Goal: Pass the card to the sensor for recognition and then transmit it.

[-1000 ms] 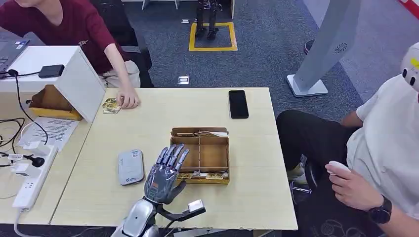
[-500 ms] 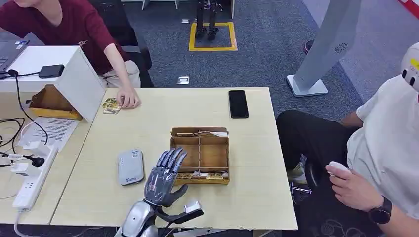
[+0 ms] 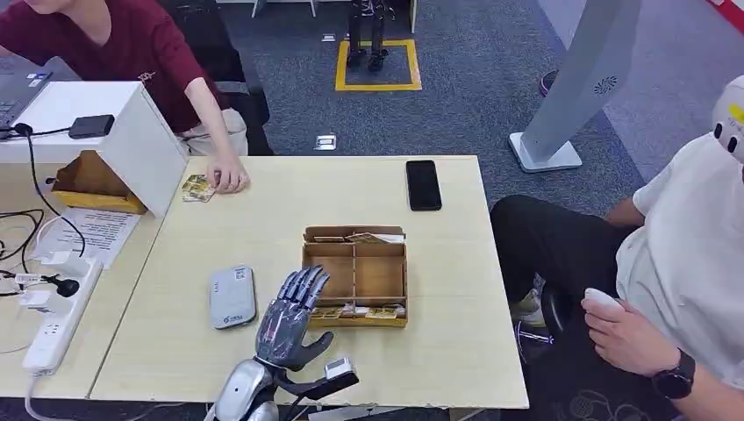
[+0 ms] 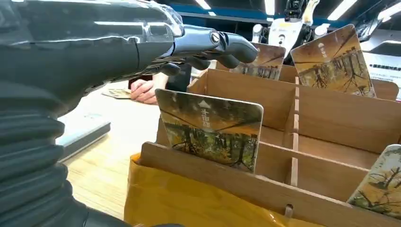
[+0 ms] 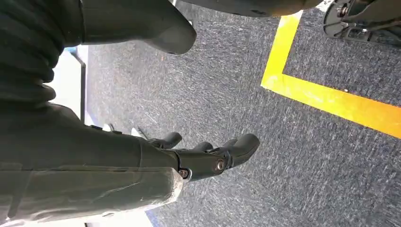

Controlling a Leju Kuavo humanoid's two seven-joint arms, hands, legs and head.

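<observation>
— Where's the card [image 4: 210, 128]?
— Upright in the wooden box's [image 3: 355, 275] near-left slot.
— And the left robot hand [image 3: 288, 317]?
— Fingers spread, empty, just beside it. Right robot hand [image 5: 198, 158] hangs empty over carpet.

A forest-print card [image 4: 210, 127] stands upright, leaning in the near slot of a divided wooden box [image 3: 355, 276] on the pale counter [image 3: 289, 202]. More cards [image 4: 333, 59] lean along the box's far wall. A flat grey sensor [image 3: 232, 296] lies face-up on the counter, just left of the box.
</observation>
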